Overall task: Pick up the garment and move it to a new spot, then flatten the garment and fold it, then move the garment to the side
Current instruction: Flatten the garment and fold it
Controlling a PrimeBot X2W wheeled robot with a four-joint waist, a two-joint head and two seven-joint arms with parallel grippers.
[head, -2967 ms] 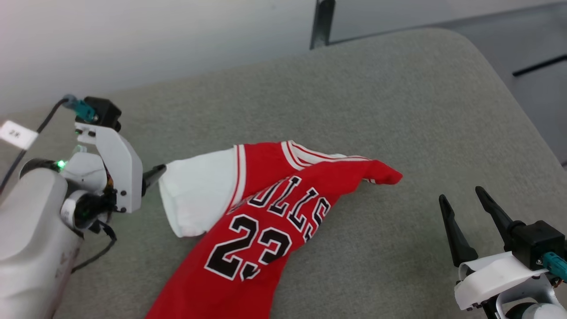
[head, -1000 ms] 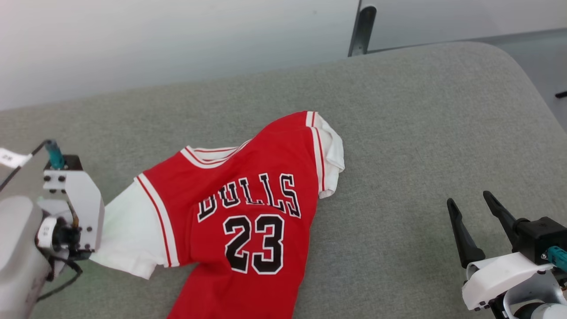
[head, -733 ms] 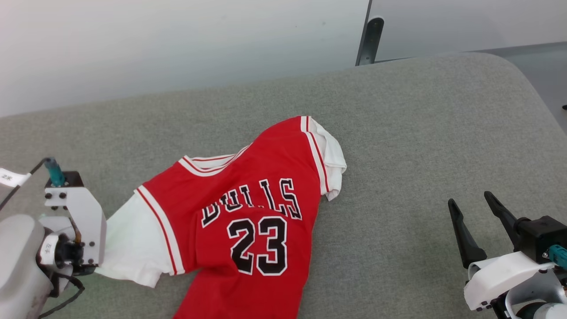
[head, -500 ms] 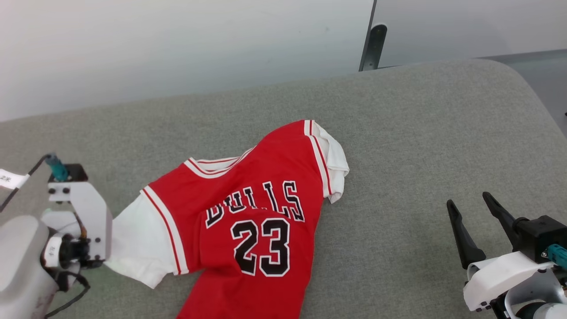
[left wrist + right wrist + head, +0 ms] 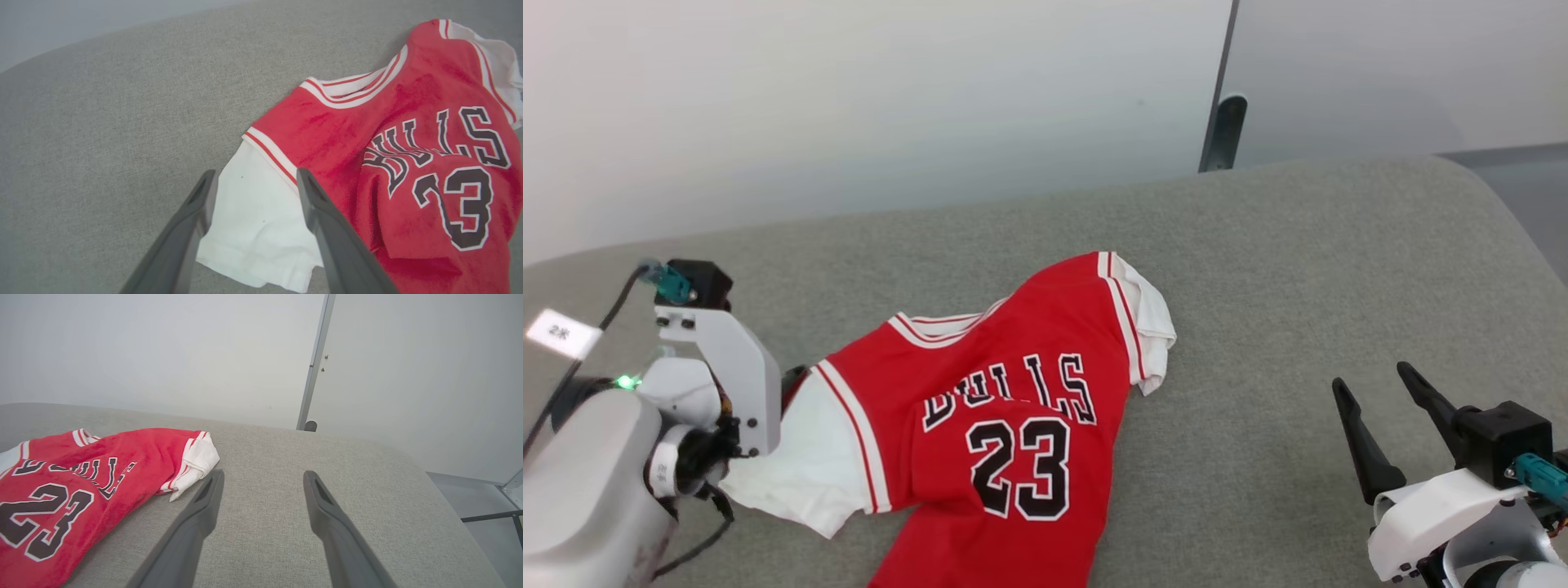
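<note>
1. On the grey cushion point(image 5: 1298, 245), left of middle: the garment point(image 5: 1013, 384), lying rumpled, "BULLS 23" lettering up, near hem running off the near edge of the head view.
2. At its left end: white sleeve point(image 5: 253, 220), flat on the cushion.
3. Over that sleeve: left gripper point(image 5: 256, 173), fingers spread wide, pinching nothing.
4. Near right, well apart from the garment: right gripper point(image 5: 1372, 377), fingers likewise spread, empty, above bare cushion.

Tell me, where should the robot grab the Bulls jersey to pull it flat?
Probably by the white sleeve, coming in from the robot's left. That sleeve sticks out past the red body of the Bulls jersey as a loose flap lying on the grey cushion. The left pincer hangs over it with its jaws open, so it is well placed to take it.
</note>
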